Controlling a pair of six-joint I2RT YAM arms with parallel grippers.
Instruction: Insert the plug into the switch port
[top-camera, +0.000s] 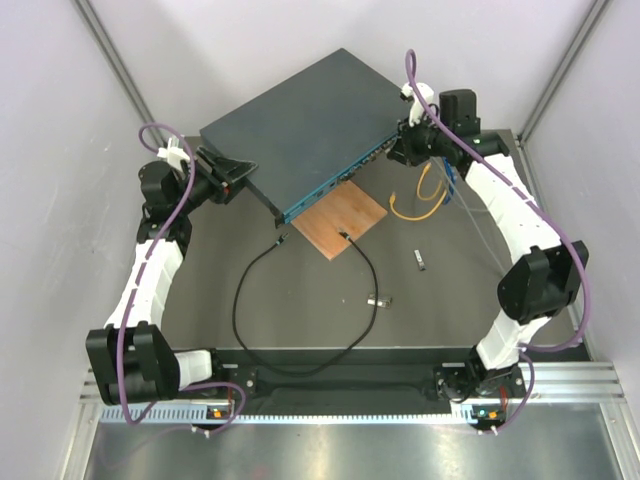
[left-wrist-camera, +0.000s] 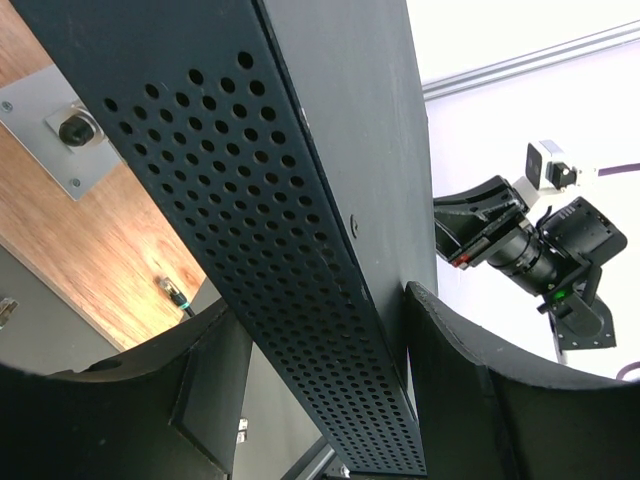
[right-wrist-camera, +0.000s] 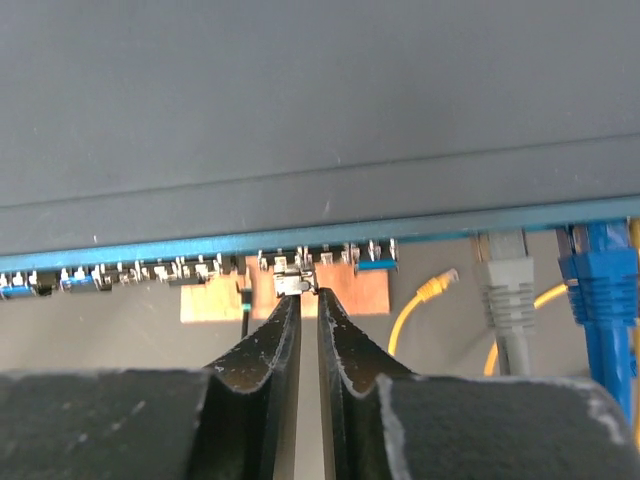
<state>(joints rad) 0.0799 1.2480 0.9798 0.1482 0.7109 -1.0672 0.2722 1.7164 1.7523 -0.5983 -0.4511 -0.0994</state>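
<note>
The switch (top-camera: 300, 125) is a large flat dark box with a row of ports (top-camera: 335, 180) along its teal front. The thin black cable (top-camera: 240, 300) loops on the table. One plug (top-camera: 343, 234) lies on the brown board; it also shows in the left wrist view (left-wrist-camera: 175, 293). The other end (top-camera: 281, 240) lies by the switch's front corner. My left gripper (top-camera: 238, 172) straddles the switch's perforated side wall (left-wrist-camera: 300, 250), fingertips against it. My right gripper (top-camera: 405, 140) is shut with a narrow gap, its tips (right-wrist-camera: 308, 298) at a small silver piece (right-wrist-camera: 295, 283) in the port row (right-wrist-camera: 150, 272).
The brown board (top-camera: 345, 220) lies in front of the switch. A yellow cable (top-camera: 425, 205) coils at the right. Blue plugs (right-wrist-camera: 600, 290) and a grey plug (right-wrist-camera: 508, 300) sit in the right-hand ports. Two small silver-black sticks (top-camera: 420, 260) (top-camera: 380, 299) lie on the table.
</note>
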